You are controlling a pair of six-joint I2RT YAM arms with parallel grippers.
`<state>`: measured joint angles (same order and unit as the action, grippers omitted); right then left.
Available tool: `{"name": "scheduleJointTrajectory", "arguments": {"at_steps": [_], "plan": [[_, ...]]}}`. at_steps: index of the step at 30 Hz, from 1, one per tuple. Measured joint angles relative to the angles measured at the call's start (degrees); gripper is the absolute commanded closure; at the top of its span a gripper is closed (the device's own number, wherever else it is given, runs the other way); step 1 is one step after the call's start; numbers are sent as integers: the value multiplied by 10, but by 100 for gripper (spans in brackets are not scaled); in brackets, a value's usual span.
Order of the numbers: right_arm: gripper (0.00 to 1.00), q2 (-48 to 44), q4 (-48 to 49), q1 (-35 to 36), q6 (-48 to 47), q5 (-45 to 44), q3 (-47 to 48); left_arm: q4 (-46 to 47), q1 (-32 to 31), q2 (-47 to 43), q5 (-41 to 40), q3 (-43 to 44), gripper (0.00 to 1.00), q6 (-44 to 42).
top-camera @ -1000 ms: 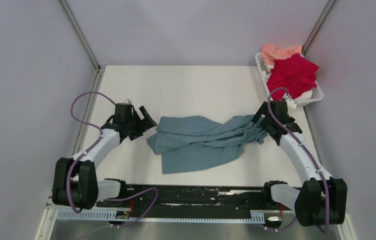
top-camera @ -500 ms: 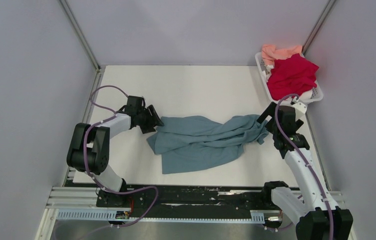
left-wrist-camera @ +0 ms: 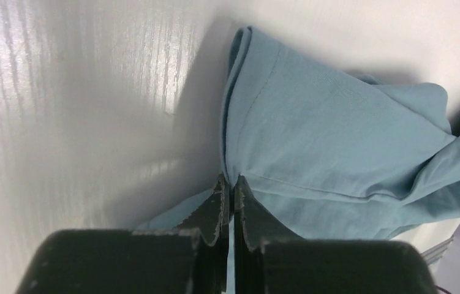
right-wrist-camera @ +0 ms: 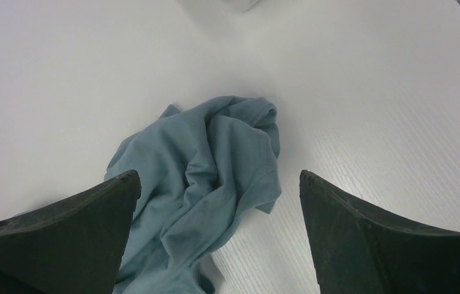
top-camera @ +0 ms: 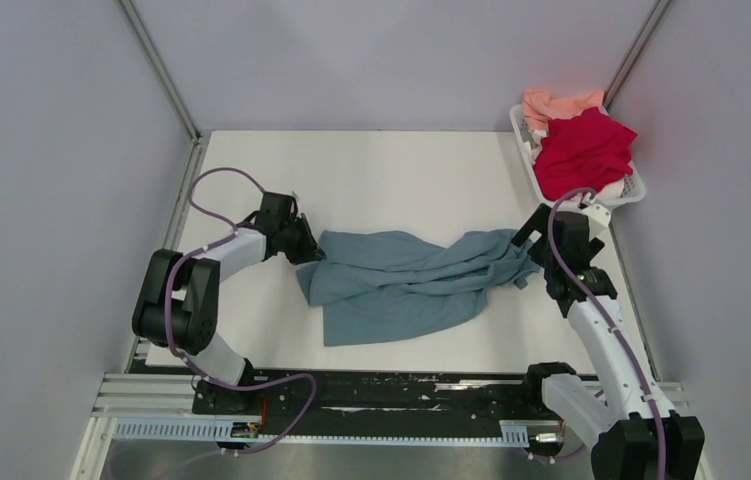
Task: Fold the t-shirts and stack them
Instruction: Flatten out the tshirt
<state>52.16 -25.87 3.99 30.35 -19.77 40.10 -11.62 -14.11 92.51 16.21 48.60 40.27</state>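
left claw (left-wrist-camera: 232,195) is pinching the teal t-shirt (left-wrist-camera: 337,135) at 9 o'clock; right claw (right-wrist-camera: 218,179) is hanging wide open at 3 o'clock.

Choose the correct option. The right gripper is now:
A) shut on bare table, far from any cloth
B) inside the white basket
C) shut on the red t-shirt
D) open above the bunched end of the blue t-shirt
D: in the right wrist view the right gripper has its two fingers wide apart, and the bunched end of the blue t-shirt lies on the table in the gap between them.
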Motion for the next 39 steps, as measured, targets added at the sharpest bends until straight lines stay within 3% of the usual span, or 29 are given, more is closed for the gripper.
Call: {"name": "scheduleJointTrajectory", "arguments": {"at_steps": [10,17,21,23,27,29,35,39], "plan": [[0,40,48,0,-35,81,-10,-4,-1,-83,-73,-19,100,-3],[5,155,100,7,-60,137,9,1,-1,-182,-123,-71,100,-4],[13,239,119,22,-72,148,48,0,-1,-202,-136,-76,100,-6],[22,284,130,29,-78,151,72,-1,-1,-204,-139,-77,100,-6],[75,356,146,46,-80,147,108,-3,-1,-204,-149,-77,100,-8],[90,371,146,57,-80,132,113,-5,-1,-204,-157,-77,100,-8],[99,343,136,84,-80,96,119,-37,-1,-212,-193,-64,100,-11],[100,223,124,89,-84,104,121,-60,-1,-271,-210,-44,100,-13]]}}
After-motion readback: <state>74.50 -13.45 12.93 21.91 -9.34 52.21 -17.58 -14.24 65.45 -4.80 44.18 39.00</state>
